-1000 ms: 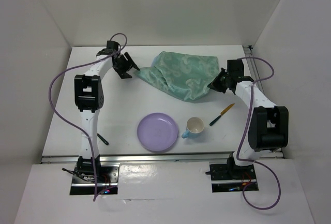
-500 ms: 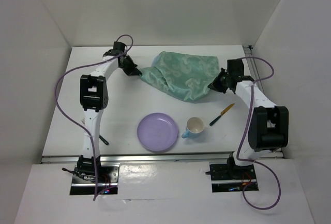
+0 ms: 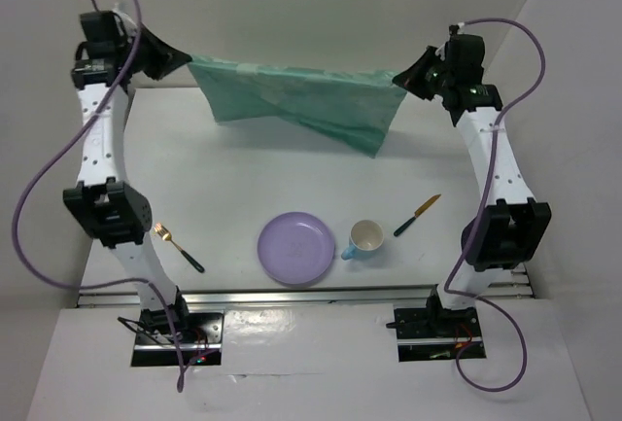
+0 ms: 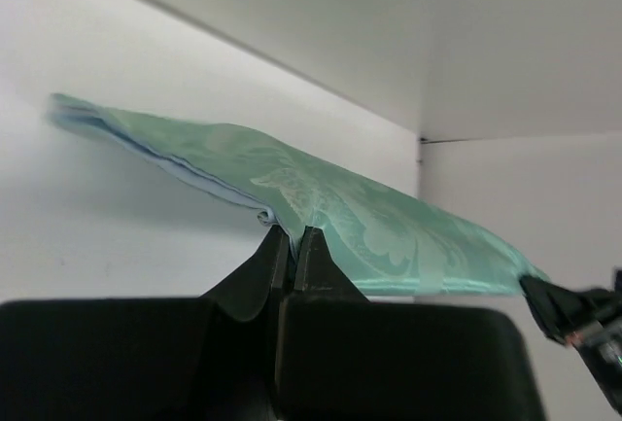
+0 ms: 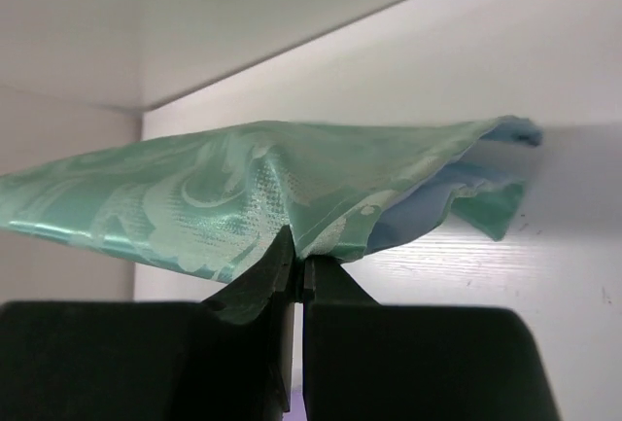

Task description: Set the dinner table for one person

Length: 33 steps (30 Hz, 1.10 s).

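White walls (image 3: 292, 13) close in on three sides of the dinner table (image 3: 233, 173), a large, flat, plain white rectangular tabletop that fills the floor of the enclosure beneath both arms. We judge it rigid and smooth, perhaps a little slippery, so things dragged across it could slide. It is the place things go, not something to grip.

What we have in hand is the teal-green patterned cloth (image 3: 301, 100), held in the air above the far end of the table and stretched between the arms. The left gripper (image 3: 173, 59) is pinched tight on the cloth's upper left edge. In the left wrist view its fingertips (image 4: 275, 251) meet on a thin fold of fabric. The right gripper (image 3: 408, 73) is clamped the same way on the upper right edge.

The cloth looks light and limp. It sags between the two holds and one loose corner droops low on the right. We think the outer corners or edges, well apart, are the right places to hold it, though so thin a pinch might slip.

Near the front edge lie a round lilac plate (image 3: 296, 247) and a white cup with a blue handle (image 3: 365, 239) just beside it. A knife with an orange blade and dark handle (image 3: 417, 215) lies to the right, and a gold fork with a dark handle (image 3: 178, 247) is well apart on the left.
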### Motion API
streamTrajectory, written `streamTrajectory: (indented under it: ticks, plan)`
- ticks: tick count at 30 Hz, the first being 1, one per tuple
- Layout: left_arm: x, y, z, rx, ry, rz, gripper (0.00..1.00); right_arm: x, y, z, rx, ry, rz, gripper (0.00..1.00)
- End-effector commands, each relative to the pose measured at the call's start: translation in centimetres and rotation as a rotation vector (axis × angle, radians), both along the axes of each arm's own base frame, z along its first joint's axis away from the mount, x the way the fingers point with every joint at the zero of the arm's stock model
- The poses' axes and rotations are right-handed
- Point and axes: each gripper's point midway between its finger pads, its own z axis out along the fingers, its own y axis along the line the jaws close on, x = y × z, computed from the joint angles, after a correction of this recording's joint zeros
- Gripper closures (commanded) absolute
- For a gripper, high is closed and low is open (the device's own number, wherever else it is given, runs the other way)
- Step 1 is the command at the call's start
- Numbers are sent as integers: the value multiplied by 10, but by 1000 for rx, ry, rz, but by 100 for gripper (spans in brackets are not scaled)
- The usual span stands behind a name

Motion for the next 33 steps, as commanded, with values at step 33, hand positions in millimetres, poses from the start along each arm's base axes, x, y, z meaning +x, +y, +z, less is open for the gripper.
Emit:
streamTrajectory:
  ticks: [33]
  plan:
    - [-24, 37, -12, 182, 0, 80, 100, 44, -30, -7, -131, -50, -47, 100]
